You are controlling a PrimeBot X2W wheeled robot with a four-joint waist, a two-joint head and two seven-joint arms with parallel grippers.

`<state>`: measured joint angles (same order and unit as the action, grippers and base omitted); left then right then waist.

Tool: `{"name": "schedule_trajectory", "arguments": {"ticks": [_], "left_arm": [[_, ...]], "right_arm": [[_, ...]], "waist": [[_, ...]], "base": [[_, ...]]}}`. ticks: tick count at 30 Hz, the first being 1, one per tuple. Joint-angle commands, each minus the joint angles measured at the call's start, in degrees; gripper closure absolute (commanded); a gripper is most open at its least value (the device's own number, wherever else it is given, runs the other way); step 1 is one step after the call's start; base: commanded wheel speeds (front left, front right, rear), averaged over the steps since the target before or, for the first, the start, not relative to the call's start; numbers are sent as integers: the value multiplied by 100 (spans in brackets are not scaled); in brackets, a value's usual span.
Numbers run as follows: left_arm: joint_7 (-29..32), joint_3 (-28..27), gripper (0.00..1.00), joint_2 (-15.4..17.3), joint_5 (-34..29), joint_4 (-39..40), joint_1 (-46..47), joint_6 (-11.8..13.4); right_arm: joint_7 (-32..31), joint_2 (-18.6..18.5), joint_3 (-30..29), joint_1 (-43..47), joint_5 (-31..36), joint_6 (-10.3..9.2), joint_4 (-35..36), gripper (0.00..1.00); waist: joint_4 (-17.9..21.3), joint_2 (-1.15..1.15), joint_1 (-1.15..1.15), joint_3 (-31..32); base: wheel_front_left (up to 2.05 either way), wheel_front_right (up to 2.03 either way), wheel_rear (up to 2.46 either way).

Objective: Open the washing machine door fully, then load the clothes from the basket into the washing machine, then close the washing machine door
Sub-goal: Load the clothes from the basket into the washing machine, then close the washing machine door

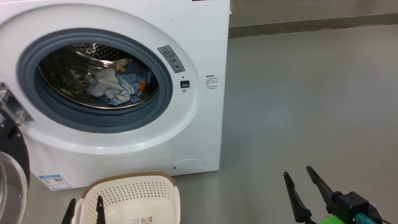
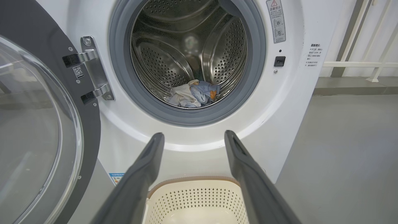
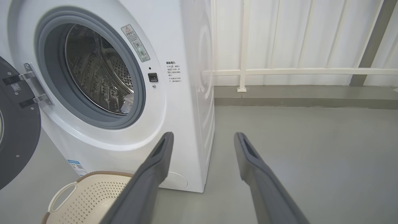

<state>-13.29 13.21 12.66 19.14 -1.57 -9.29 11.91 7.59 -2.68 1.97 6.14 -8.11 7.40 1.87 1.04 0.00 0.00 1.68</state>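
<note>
Black-rimmed, the washing machine door (image 1: 15, 143) was seen hanging open at lower left, nearest the left gripper (image 1: 86, 202), both grippers' jaws spread empty.

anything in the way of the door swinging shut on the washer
Nothing visible blocks the opening: the clothes lie deep in the drum, clear of the gasket. The basket sits on the floor before the washing machine, seemingly below the swing of the washing machine door, though I cannot be sure.
</note>
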Motion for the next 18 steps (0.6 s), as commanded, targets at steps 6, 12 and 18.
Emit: {"name": "schedule_trajectory", "arguments": {"ticks": [6,12,18], "left_arm": [[-83,-172,0,59,-53,91,234,74],[-88,-162,0,72,-37,78,247,81],[-94,-131,0,93,-25,77,285,58]], "right_arm": [[1,-20,131,-72,41,9,179,0],[-8,-20,131,-79,41,9,191,0],[-15,-20,118,-96,40,9,190,0]], "waist": [[-30,0,0,-8],[-47,0,0,-29],[-72,0,0,-61]], "base": [[-38,38,0],[-120,120,0],[-172,172,0]]}}
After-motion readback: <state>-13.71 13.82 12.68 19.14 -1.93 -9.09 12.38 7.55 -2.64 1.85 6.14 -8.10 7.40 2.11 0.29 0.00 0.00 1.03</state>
